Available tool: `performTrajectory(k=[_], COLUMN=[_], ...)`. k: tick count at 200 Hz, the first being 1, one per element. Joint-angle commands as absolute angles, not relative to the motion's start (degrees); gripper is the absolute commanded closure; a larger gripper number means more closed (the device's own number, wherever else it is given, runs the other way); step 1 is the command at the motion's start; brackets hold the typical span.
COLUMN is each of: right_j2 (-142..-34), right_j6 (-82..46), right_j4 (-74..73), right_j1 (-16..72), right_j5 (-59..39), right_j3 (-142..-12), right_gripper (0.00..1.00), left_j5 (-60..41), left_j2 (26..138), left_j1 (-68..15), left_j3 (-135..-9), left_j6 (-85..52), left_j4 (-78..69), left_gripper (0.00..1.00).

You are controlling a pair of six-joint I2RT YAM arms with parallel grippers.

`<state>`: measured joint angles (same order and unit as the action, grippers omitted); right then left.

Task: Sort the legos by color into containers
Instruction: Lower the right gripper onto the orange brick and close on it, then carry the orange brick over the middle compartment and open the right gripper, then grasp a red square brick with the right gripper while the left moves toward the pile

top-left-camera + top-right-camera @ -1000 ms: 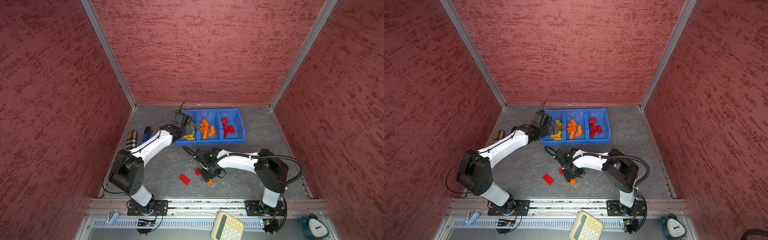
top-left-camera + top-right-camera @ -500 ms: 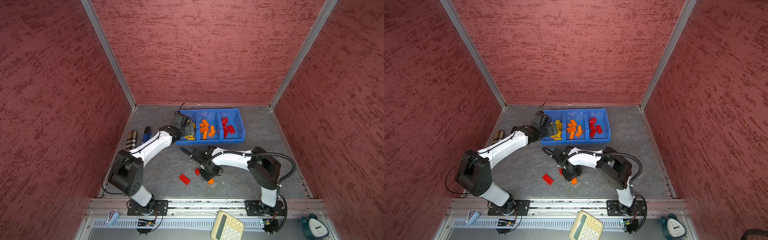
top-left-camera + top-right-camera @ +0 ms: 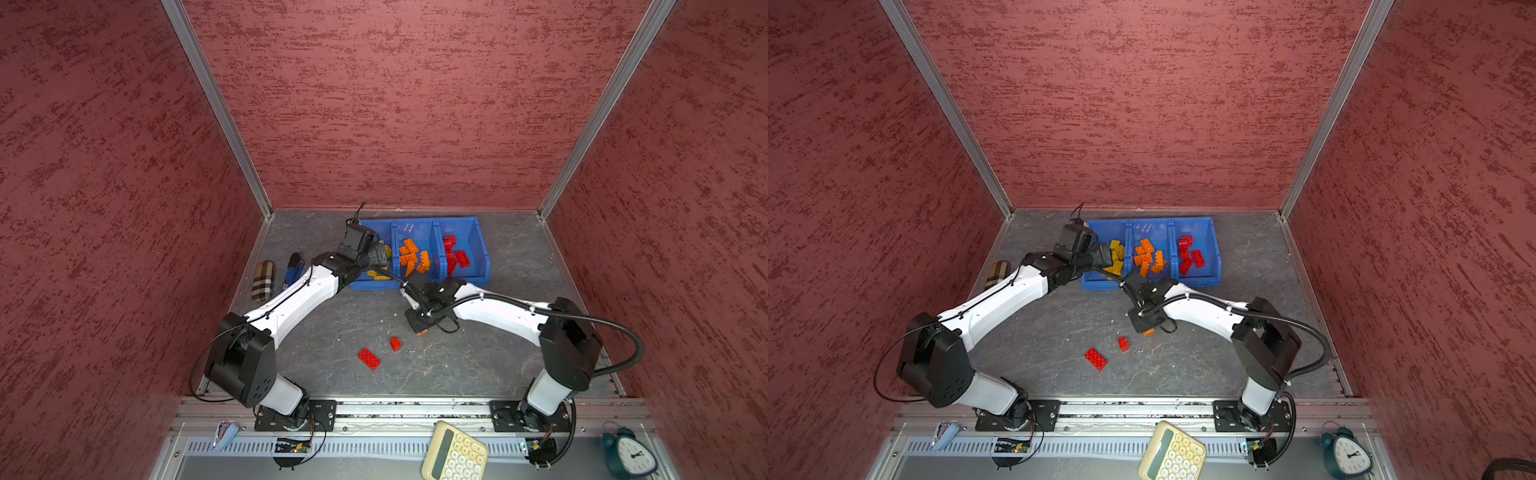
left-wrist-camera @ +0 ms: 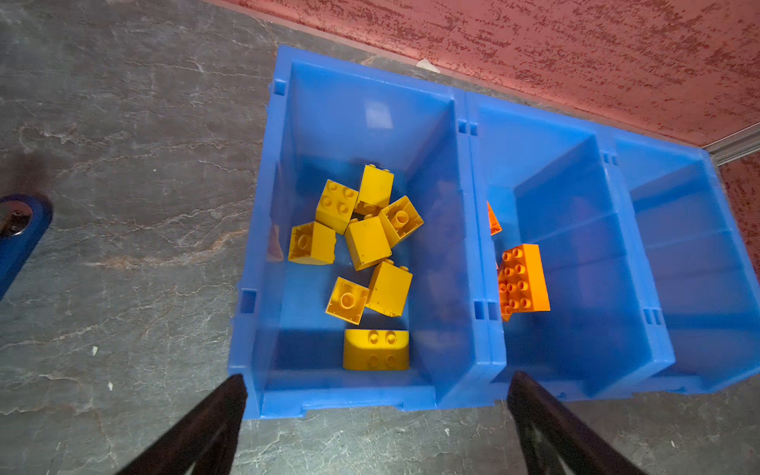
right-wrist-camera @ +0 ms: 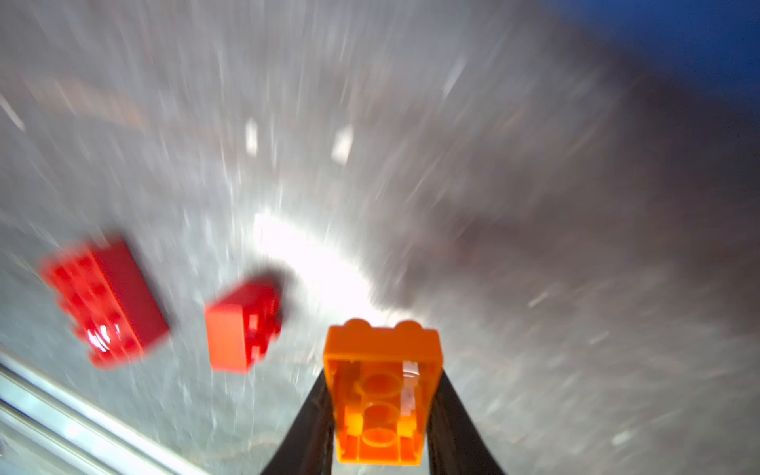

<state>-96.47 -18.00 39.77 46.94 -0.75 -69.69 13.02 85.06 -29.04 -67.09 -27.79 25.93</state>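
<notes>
Right gripper [image 5: 382, 384] has just been clamped on orange lego [image 5: 380, 407] and raised off table [image 3: 519, 270]; middle container [image 3: 1148, 226] is judged next. Left gripper [image 4: 377, 380] is held apart above yellow container [image 4: 370, 115]. Two red legos [image 3: 369, 358] are left out.

- Both top views are bright and evenly lit, sharp right across the surface [image 3: 332, 324], with only soft shadows. The side walls [image 3: 104, 166] splay out towards the edges.
- The left wrist view is crisp, and there's a pale sheen on the blue bin [image 4: 370, 80].
- The right wrist view is streaked with blur. White glare sits mid-frame, the long red brick [image 5: 107, 304] and small red brick [image 5: 240, 329] are smeared, and the orange brick [image 5: 382, 390] is sharp.
</notes>
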Motion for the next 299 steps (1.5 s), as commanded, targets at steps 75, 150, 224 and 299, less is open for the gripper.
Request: performTrajectory(k=[75, 150, 224, 299], right_j2=[-108.13, -93.28, -87.93, -104.48], right_j6=[-11.91, -2.03, 34.91, 53.69], right_j4=[11.92, 8.68, 18.43, 31.54], right_j1=[35.33, 37.93, 46.13, 50.95], right_j5=[11.06, -6.57, -28.34, -20.77], right_j3=[-82.95, -63.13, -52.04, -66.39], right_gripper=[0.58, 0.28, 0.24, 0.23], left_j5=[20.47, 21.62, 20.55, 22.02], left_j2=[75.32, 71.25, 69.9, 67.41], left_j1=[-31.85, -29.89, -27.96, -27.69], left_j3=[-57.65, -53.08, -51.46, -49.13], left_j6=[-34.66, -38.13, -38.83, -39.88], left_j4=[31.83, 33.26, 33.13, 34.79], left_gripper=[0.0, 0.0, 0.0, 0.0])
